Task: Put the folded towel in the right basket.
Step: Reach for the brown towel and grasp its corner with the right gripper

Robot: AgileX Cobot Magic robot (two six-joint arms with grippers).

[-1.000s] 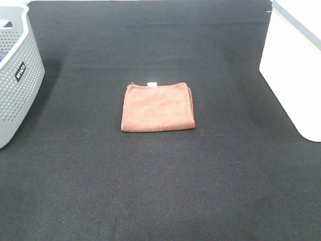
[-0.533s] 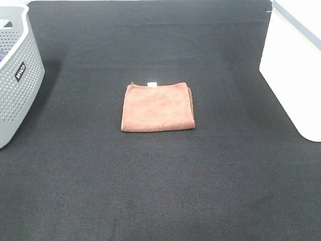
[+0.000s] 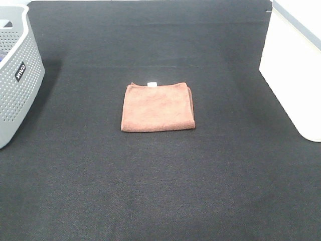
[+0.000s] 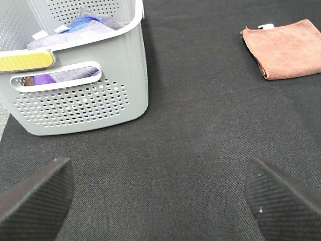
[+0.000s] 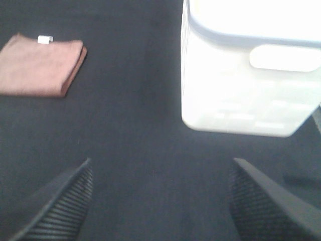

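Observation:
The folded brown towel (image 3: 158, 107) with a small white tag lies flat in the middle of the black mat. It also shows in the left wrist view (image 4: 286, 47) and in the right wrist view (image 5: 40, 64). The white right basket (image 3: 296, 75) stands at the mat's right edge and fills much of the right wrist view (image 5: 251, 70). Neither arm shows in the exterior high view. My left gripper (image 4: 160, 201) is open and empty, well short of the towel. My right gripper (image 5: 160, 201) is open and empty, in front of the white basket.
A grey perforated basket (image 3: 17, 75) stands at the left edge of the mat and holds several cloths, seen in the left wrist view (image 4: 75, 70). The black mat (image 3: 160, 191) covers the whole table.

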